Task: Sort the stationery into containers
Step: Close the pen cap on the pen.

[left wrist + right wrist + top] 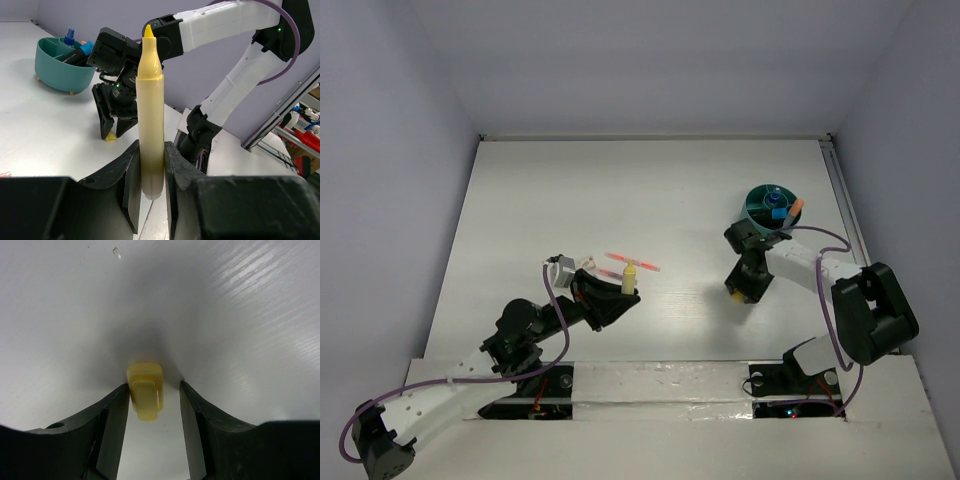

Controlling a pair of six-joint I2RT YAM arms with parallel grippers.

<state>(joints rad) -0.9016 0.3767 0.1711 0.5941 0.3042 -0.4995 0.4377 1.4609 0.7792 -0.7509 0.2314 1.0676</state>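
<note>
Bare-tipped marker held up, a loose cap about to be pinched

The yellow marker is clamped upright by the left gripper, well apart from the teal cup. A yellow cap lies on the table between the parted fingers of the right gripper, off-centre. On closing, it could be pushed aside or squeezed out.

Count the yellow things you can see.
2: a yellow marker held in the left gripper, and a yellow cap on the table inside the open right gripper. Others may hide in the cup.
</note>
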